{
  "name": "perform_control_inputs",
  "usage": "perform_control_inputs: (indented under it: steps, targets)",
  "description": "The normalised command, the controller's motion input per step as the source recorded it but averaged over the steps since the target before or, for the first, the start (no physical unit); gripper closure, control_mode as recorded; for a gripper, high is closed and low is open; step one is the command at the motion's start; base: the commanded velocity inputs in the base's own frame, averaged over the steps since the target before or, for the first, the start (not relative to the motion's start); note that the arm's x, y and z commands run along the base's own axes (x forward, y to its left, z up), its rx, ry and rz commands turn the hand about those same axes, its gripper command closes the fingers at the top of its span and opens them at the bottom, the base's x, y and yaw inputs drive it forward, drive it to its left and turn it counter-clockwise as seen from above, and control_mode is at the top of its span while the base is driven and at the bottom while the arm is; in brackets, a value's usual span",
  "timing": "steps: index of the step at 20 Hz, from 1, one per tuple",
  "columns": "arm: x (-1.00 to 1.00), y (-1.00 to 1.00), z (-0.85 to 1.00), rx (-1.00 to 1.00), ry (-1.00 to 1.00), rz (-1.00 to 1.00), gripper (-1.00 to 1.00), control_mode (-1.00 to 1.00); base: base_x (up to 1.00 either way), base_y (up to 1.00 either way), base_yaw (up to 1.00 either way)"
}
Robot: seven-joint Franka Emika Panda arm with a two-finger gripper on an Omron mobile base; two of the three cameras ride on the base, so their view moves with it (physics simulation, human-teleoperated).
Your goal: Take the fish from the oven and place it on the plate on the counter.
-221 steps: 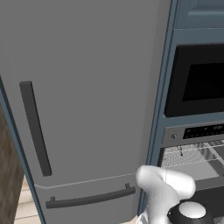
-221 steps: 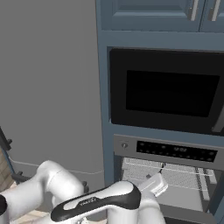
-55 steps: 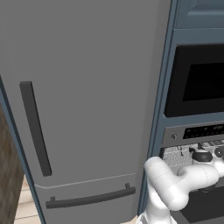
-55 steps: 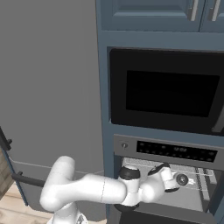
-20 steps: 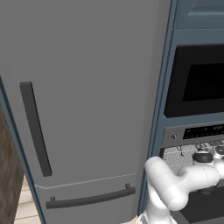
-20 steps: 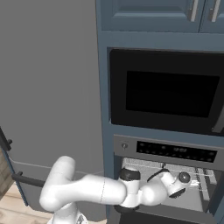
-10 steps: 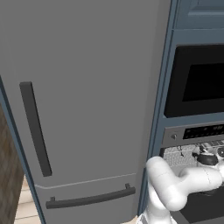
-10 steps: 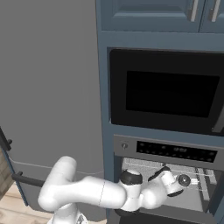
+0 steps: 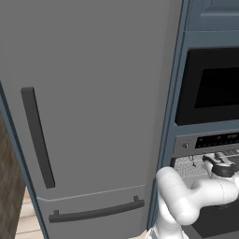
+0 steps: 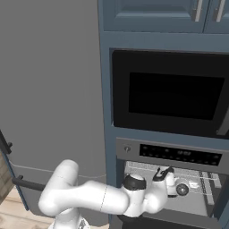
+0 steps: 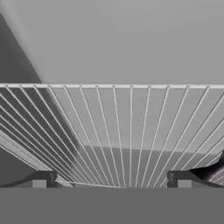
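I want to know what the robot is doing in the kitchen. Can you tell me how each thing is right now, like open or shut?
Built-in steel-grey oven: open, arm reaching inside.
Wire oven rack: bare between the fingers.
Two-finger gripper: fingers apart, holding nothing.
Tall grey fridge: shut.
Black-windowed appliance: shut, dark.
Blue-grey upper cabinets: shut.

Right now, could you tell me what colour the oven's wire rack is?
Pale silver-grey wire rack, clearest in the hand view.

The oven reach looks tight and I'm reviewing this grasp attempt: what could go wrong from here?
1. The gripper sits open just over the wire rack; a low dip could snag the fingertips between wires.
2. A dark pointed shape, possibly the fish, lies outside the right fingertip, so closing now may miss it.
3. The arm fills the oven mouth and could bump the frame.
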Motion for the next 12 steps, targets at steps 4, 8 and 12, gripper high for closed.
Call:
perform_control_inputs:
  steps: [4, 8, 12]
  targets:
    - [-0.01, 0.00, -1.00, 0.07, -0.42, 0.04, -1.00, -1.00, 0.00, 0.00, 0.00]
    - [-0.31, 0.00, -1.00, 0.00, -0.02, 0.05, -1.00, -1.00, 0.00, 0.00, 0.00]
    - [-0.15, 0.00, -0.99, 0.02, -0.01, 0.06, -1.00, -1.00, 0.00, 0.00, 0.00]
